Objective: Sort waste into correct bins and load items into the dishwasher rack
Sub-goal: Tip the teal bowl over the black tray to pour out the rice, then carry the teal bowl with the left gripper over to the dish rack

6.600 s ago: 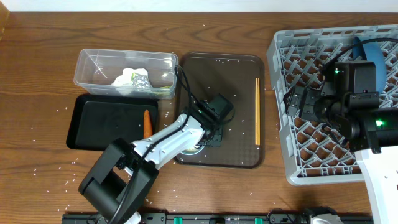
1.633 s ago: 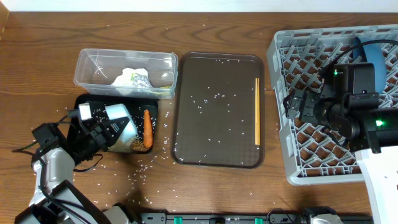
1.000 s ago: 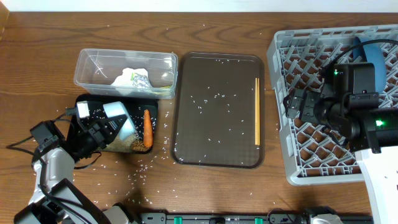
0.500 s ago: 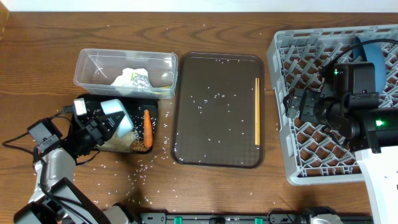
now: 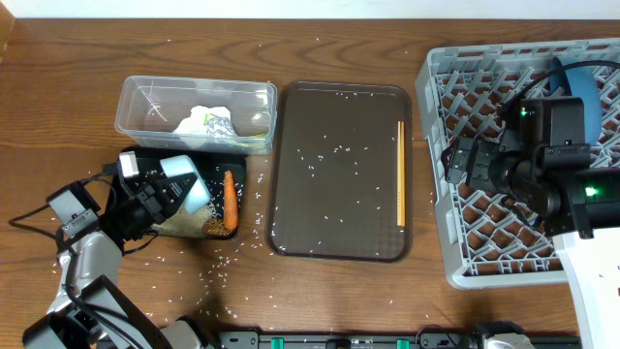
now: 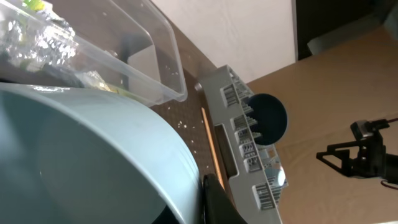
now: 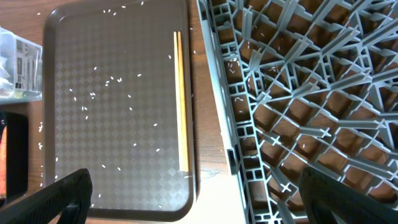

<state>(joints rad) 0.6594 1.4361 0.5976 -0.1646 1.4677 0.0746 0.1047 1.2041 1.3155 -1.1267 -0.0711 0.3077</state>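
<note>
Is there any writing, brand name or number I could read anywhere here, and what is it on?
Nothing here can actually be read.
Slots in the dishwasher rack side: barcode-like bars, no writing.
Printed patch at the clear tub end: too blurred.
Silvery wrapper: yellow-green print, too small.

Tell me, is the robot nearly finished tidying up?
Partly. Tissue and wrapper sit in the clear tub, carrot in the black tray, blue plate in the rack. The left end effector holds a light-blue cup over that tray. Chopsticks and scattered rice remain.
</note>
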